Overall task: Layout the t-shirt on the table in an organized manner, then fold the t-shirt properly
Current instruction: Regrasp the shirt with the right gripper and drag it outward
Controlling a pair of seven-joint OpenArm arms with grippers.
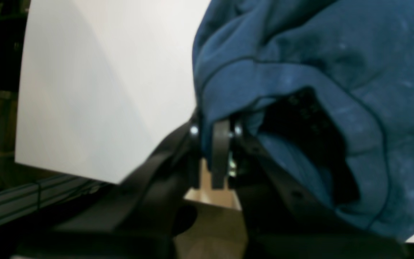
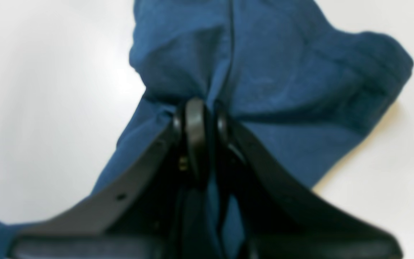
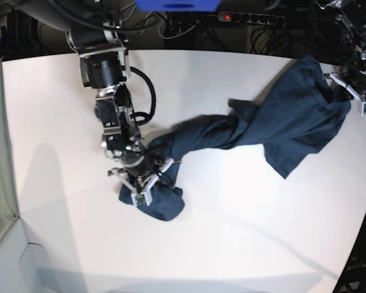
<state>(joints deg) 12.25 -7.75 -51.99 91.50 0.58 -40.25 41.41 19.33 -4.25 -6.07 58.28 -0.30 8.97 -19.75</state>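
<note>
The navy t-shirt (image 3: pixel 274 125) stretches in a twisted band across the white table (image 3: pixel 232 244) in the base view, from a bunched end at lower left to a lifted end at the far right edge. My right gripper (image 3: pixel 147 177) presses down on the bunched end, and in the right wrist view the right gripper (image 2: pixel 207 111) is shut on a pinched ridge of the t-shirt (image 2: pixel 282 72). My left gripper (image 3: pixel 341 91) holds the other end up; in the left wrist view the left gripper (image 1: pixel 216 124) is shut on a hemmed edge of the t-shirt (image 1: pixel 318 54).
Cables and a power strip (image 3: pixel 250 18) lie beyond the table's far edge. The table's curved edge (image 3: pixel 360 238) runs close to the left arm on the right side. In the left wrist view the table edge (image 1: pixel 67 172) shows, with dark framework (image 1: pixel 20 201) below.
</note>
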